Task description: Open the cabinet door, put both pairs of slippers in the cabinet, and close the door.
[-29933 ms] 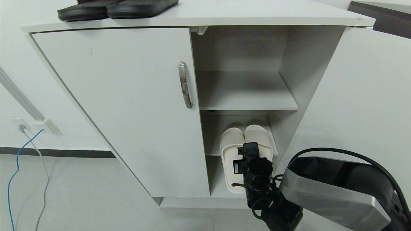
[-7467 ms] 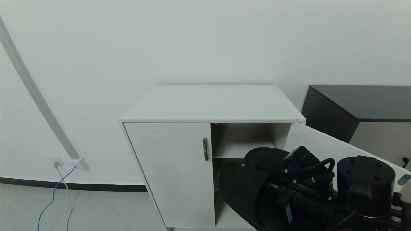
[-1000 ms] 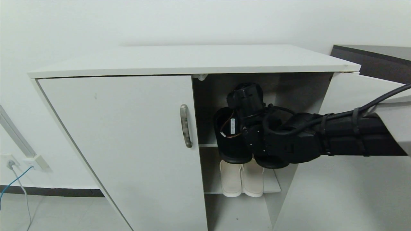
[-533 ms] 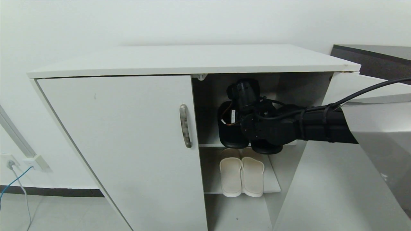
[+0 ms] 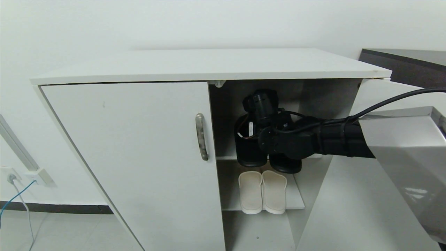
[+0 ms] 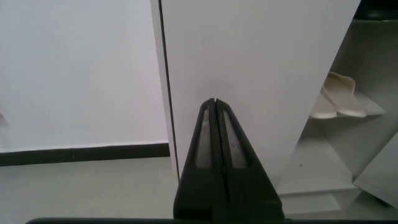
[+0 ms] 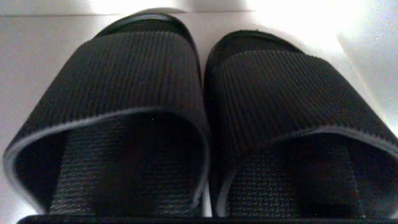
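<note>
A white cabinet [image 5: 209, 64] has its left door [image 5: 132, 157] shut and its right door [image 5: 348, 209] swung wide. My right arm reaches into the upper compartment. The right gripper [image 5: 266, 138] is opening at a pair of black slippers [image 5: 249, 155], whose heels hang over the front edge of the upper shelf [image 5: 224, 158]. Up close, the black slippers [image 7: 124, 112] show their ribbed straps side by side. A pair of white slippers [image 5: 262, 190] lies on the shelf below. My left gripper [image 6: 214, 101] is shut and empty, in front of the closed left door, with the white slippers [image 6: 339, 99] off to one side.
The left door carries a metal handle [image 5: 200, 136] by the opening. A dark cabinet [image 5: 400, 66] stands behind on the right. A wall socket with cables [image 5: 10, 177] sits low on the left. The bottom compartment [image 5: 258, 233] holds nothing.
My right arm has pushed deeper into the cabinet, carrying the black slippers from the top of the cabinet onto the upper shelf level. The white slippers have moved deeper onto their shelf.
</note>
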`<state>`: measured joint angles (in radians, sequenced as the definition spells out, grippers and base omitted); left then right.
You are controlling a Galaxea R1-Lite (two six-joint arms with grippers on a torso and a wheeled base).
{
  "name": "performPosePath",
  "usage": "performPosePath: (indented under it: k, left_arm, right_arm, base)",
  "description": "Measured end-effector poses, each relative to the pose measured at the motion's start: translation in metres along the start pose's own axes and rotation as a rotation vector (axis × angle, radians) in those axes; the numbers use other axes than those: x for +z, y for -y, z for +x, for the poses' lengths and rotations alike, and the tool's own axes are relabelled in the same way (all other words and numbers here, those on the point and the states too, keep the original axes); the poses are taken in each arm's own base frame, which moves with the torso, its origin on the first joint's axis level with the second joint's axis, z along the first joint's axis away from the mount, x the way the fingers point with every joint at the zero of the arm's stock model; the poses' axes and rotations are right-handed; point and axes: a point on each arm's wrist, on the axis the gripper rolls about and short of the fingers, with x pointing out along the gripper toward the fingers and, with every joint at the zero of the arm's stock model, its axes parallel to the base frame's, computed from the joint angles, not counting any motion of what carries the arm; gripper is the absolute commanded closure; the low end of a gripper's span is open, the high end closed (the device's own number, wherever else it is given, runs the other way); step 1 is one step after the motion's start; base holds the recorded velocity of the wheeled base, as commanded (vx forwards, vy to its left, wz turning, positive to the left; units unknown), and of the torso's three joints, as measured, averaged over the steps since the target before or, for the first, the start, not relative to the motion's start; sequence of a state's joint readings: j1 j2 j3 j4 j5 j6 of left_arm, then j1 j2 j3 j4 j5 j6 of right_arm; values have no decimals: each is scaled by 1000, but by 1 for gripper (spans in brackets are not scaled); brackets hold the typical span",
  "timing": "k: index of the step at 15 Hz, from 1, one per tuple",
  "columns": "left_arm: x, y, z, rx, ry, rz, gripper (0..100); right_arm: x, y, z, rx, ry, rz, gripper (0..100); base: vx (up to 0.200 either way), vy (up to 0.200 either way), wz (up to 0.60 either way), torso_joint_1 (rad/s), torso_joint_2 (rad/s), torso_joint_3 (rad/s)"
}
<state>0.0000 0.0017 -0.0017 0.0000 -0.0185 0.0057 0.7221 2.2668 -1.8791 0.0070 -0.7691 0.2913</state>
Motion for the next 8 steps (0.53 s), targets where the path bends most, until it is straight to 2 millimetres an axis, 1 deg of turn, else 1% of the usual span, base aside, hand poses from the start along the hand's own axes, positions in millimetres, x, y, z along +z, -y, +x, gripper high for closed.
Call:
performPosePath:
  k: [4,8]
  left_arm:
    - [0,0,0,0,0,0,100]
    - [0,0,0,0,0,0,100]
  right_arm:
    - [-3,2,-6,-2,-12,-14,0]
    - [-8,7,-31,11,-30,-38,0]
  base:
    - [0,0,0,0,0,0]
    - [0,0,0,0,0,0]
